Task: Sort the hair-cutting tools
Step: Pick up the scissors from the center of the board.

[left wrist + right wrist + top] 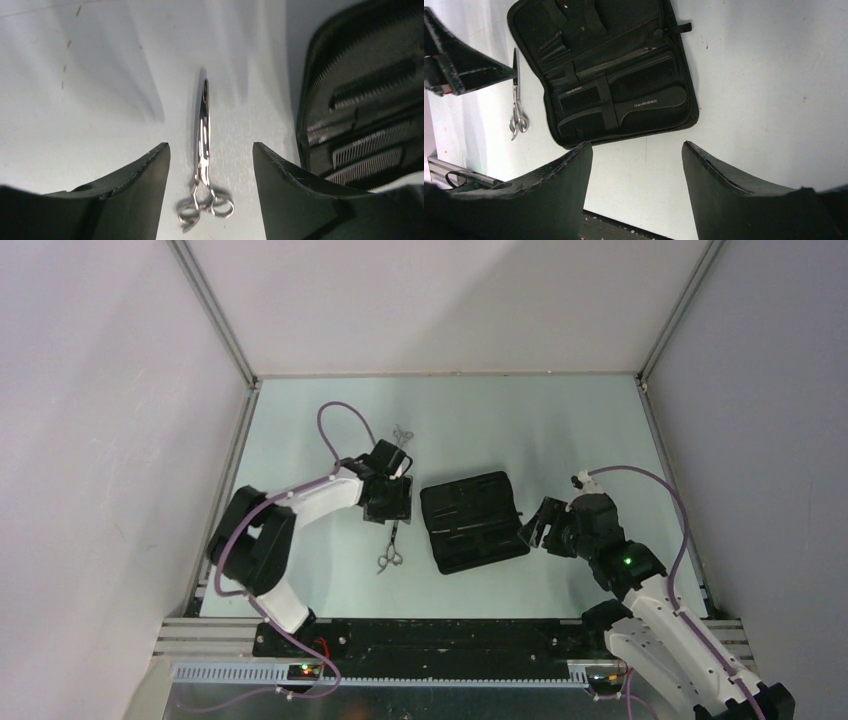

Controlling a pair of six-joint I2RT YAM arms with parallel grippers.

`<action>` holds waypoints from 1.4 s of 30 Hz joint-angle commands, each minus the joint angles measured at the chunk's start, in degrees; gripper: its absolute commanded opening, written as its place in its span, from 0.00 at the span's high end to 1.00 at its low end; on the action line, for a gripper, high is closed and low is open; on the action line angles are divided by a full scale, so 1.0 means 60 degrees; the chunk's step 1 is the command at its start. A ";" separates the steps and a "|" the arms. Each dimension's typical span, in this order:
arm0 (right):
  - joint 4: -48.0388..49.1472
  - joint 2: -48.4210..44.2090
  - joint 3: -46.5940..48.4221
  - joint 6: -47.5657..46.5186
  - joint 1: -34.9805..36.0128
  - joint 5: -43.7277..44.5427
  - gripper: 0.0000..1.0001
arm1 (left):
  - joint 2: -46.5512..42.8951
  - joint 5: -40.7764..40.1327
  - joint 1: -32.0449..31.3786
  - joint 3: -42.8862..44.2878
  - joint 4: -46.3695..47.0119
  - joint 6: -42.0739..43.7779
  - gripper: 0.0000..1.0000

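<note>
- The pale green surface (560, 440) carries everything, with grey walls around it.
- The left arm (300, 502) reaches forward and inward from its base. The right arm (640, 585) bends in toward the middle.
- A black zip pouch (624, 30) lies flat and opened out at the middle of the surface, between the two arms.
- The left end effector (210, 150) sits just left of the pouch, its two fingers spread wide and gripping nothing.
- The right end effector (636, 146) is just beside the pouch's right edge, also spread wide with nothing between its fingers. Its camera looks down on the open pouch.
- The black combs (649, 102) lie side by side inside the pouch, tucked under a strap. One bears white lettering on its handle.
- The near scissors (202, 165) lie closed and flat on the surface, left of the pouch. In the left wrist view they sit in the gap between the spread fingers, rings toward the camera and tips pointing away, clear of both fingers.
- The far scissors (403, 435) lie on the surface beyond the left end effector, well apart from the near pair and outside the pouch.
</note>
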 commanded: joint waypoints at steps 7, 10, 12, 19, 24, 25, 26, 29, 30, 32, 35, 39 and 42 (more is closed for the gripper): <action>0.0783 0.0614 0.0032 0.0303 0.0396 -0.0130 0.30 | -0.1739 -0.0003 -0.0610 -0.1286 0.0048 -0.0671 0.34; 0.0857 0.0671 0.0032 0.0362 0.0626 -0.0046 0.31 | -0.1473 -0.0150 -0.0649 -0.1230 0.0088 -0.0672 0.38; 0.0839 0.0681 0.0032 0.0375 0.0728 0.0010 0.31 | -0.1216 -0.0370 -0.0662 -0.1036 0.0034 -0.0604 0.41; 0.0773 0.0678 0.0032 0.0387 0.0776 0.0150 0.30 | -0.0334 -0.0496 -0.0734 -0.0631 -0.0104 -0.0516 0.58; 0.0902 0.0773 0.0032 0.0387 0.0767 0.0156 0.30 | -0.0115 -0.0550 -0.0749 -0.0800 0.0000 -0.0543 0.66; 0.0950 0.0801 0.0032 0.0395 0.0782 0.0112 0.30 | -0.0071 -0.0543 -0.0750 -0.0778 0.0010 -0.0539 0.67; 0.0975 0.0852 0.0032 0.0408 0.0795 0.0085 0.30 | 0.0003 -0.0549 -0.0751 -0.0759 0.0007 -0.0518 0.71; 0.1169 0.0959 0.0032 0.0424 0.0884 -0.0111 0.31 | 0.0007 -0.0539 -0.0738 -0.0844 0.0228 -0.0494 0.84; 0.1224 0.1030 0.0057 0.0422 0.0904 -0.0202 0.31 | -0.0106 -0.0540 -0.0722 -0.0902 0.0277 -0.0500 0.90; 0.1429 0.1184 0.0143 0.0366 0.1035 -0.0442 0.31 | -0.0461 -0.0661 -0.0717 -0.1070 0.0362 -0.0564 0.98; 0.1788 0.1508 0.0351 0.0137 0.1464 -0.0635 0.30 | -0.1181 -0.0762 -0.0648 -0.1506 0.0699 -0.0737 1.00; 0.2366 0.2135 0.0678 0.0021 0.2165 -0.0680 0.30 | -0.2379 -0.0708 -0.0505 -0.2002 0.1132 -0.1162 1.00; 0.3044 0.2508 0.0776 0.0078 0.2810 -0.0638 0.30 | -0.3387 -0.0646 -0.0429 -0.2339 0.1521 -0.1697 1.00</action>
